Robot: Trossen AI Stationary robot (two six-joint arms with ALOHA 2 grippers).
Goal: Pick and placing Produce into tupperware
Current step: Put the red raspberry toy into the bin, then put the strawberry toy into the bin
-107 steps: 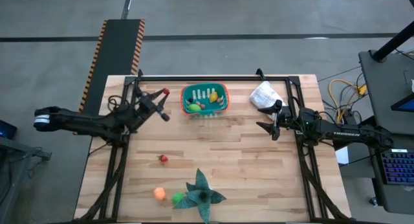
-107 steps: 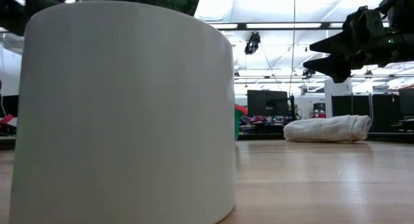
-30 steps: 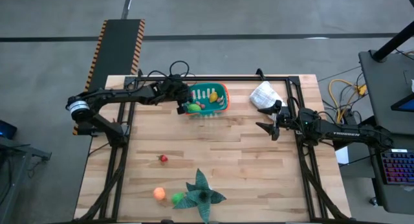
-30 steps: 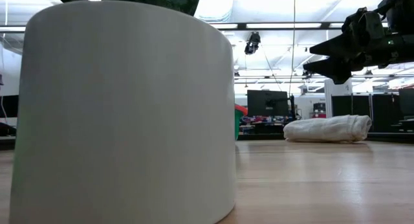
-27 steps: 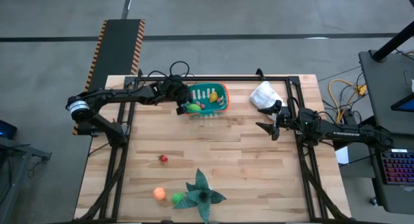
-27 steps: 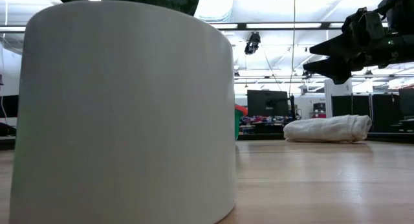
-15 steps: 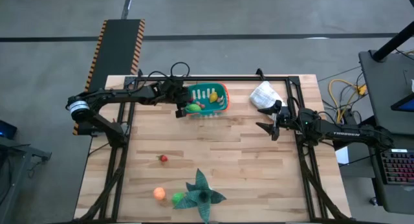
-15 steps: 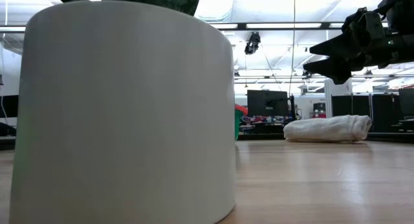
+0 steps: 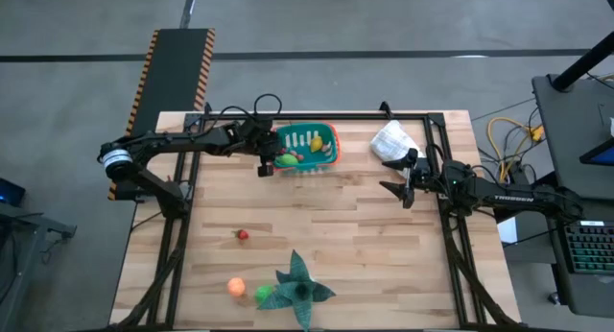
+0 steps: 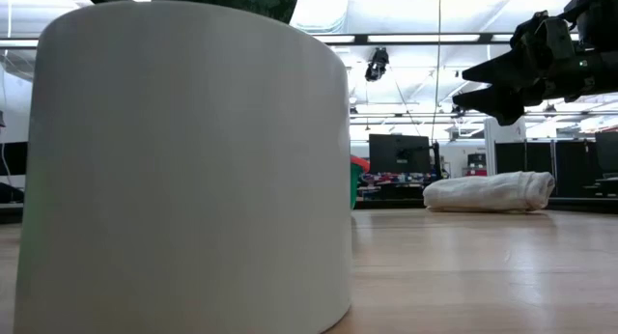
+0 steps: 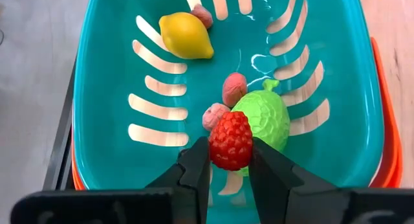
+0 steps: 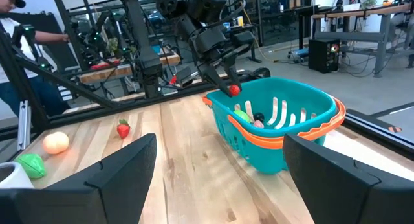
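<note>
Gripping a red berry (image 11: 230, 140) over the tupperware (image 11: 103, 94), left end effector (image 11: 228, 160).

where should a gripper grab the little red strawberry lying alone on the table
Grip the strawberry across its wider body, coming straight down from above. It lies by itself on bare wood, apart from the orange fruit and the leafy plant, so fingers probably have room on either side. Its finer shape is too small to judge.

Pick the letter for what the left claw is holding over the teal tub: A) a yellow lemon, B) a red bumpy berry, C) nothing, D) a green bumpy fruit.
B: in the left wrist view the left claw is shut on the red bumpy berry, above the teal tub, where the lemon and green fruit already lie.
</note>
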